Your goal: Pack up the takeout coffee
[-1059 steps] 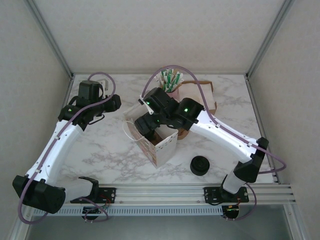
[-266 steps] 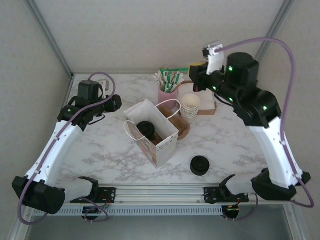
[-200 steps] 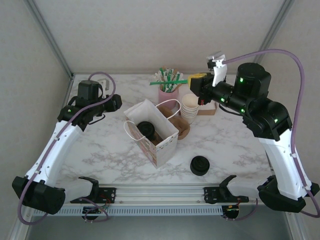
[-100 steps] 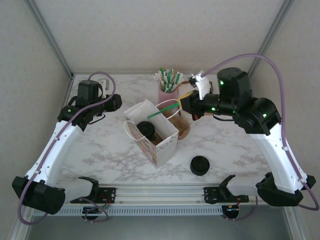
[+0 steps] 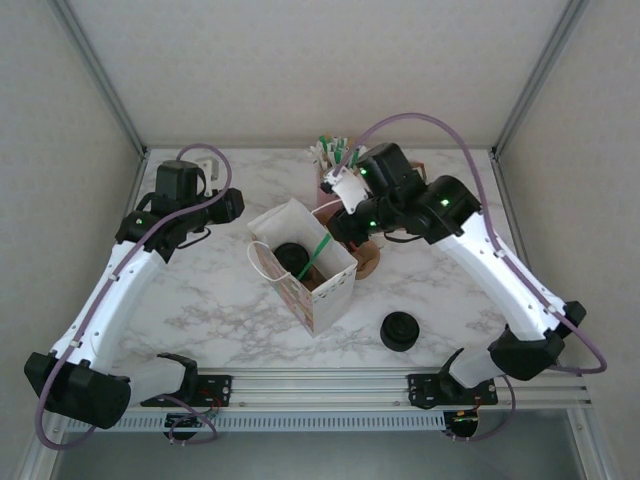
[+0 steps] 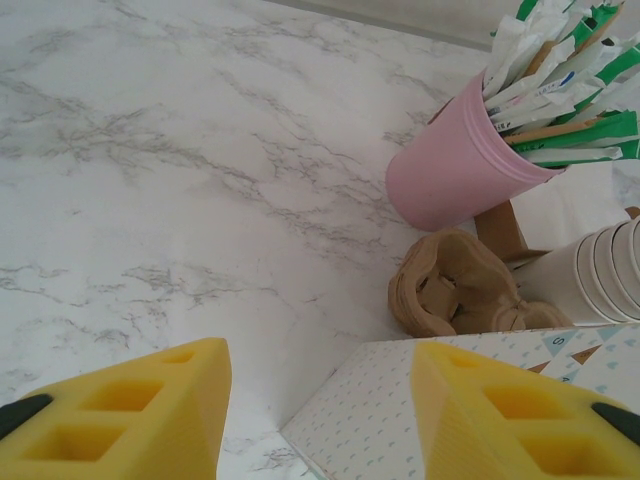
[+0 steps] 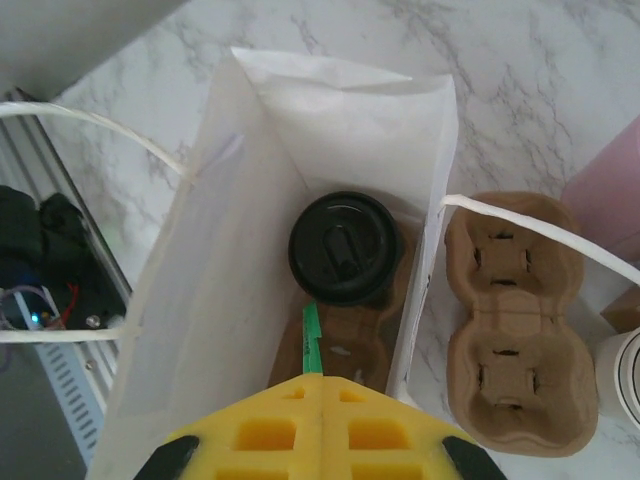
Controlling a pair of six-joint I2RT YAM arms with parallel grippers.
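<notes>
- Right claw (image 7: 322, 388) — over the open mouth of the white paper bag (image 5: 320, 300); yellow fingers pressed together on a green straw (image 7: 312, 338) that slants down into the bag.
- Takeout coffee (image 7: 375, 332) — brown moulded-pulp carrier bearing a black-lidded cup (image 7: 345, 248); standing inside the bag, on its floor.
- Empty carrier (image 7: 510, 330) — two wells facing up, on the desk (image 5: 200, 290) just beside the bag's right wall, under a loop of the bag's handle.
- Left claw (image 6: 320, 370) — fingers half open, nothing between them; hanging to the left of the bag, apart from it.
- Pink cup (image 6: 455, 170) of wrapped straws and stack of cream paper cups (image 6: 590, 280) — behind the bag, past the empty carrier.
- Loose black lid (image 5: 400, 330) — on the desk, to the near right of the bag.
</notes>
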